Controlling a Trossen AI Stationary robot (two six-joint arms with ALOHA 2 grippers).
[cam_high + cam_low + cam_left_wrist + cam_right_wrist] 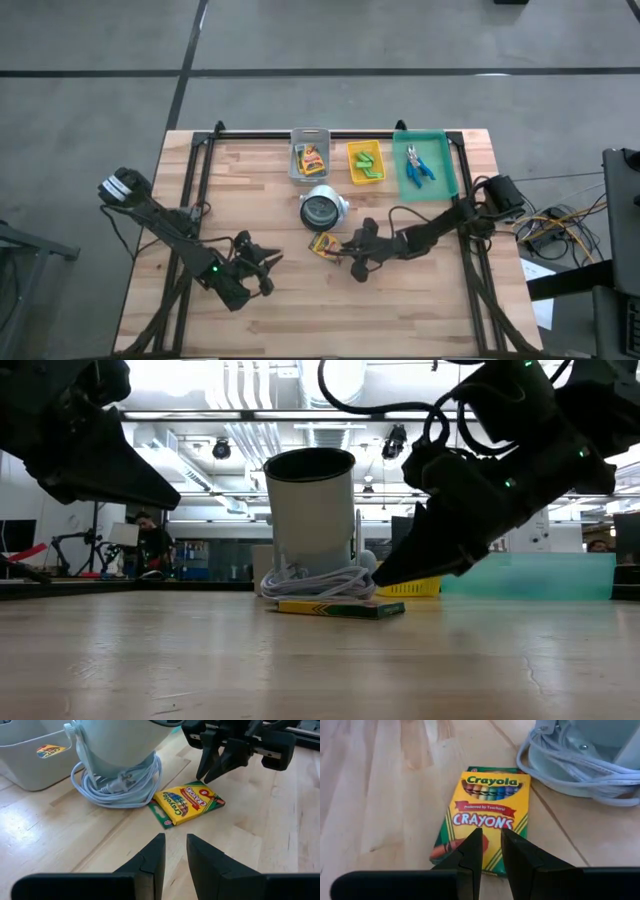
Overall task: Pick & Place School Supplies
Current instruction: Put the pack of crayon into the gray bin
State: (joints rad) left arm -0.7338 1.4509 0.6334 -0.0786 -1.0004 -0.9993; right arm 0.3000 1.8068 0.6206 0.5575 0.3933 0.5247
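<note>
A yellow-and-green crayon box (323, 243) (487, 810) lies flat on the wooden table near its middle. My right gripper (491, 845) (342, 248) slants down from the table's right and hovers just above the box's near-right end. Its fingers stand a narrow gap apart with nothing between them. In the low view its tip (388, 573) stays clear of the box (340, 607). My left gripper (175, 847) (270, 258) waits to the box's left, pointing at it, also narrowly open and holding nothing.
A white round device with a coiled cord (322, 207) (120, 750) stands just beyond the box. Along the far edge stand a clear bin (296, 165) holding another crayon box (311, 158), a yellow tray (352, 150) with green pieces, and a green tray (440, 140) with blue-handled scissors (417, 165).
</note>
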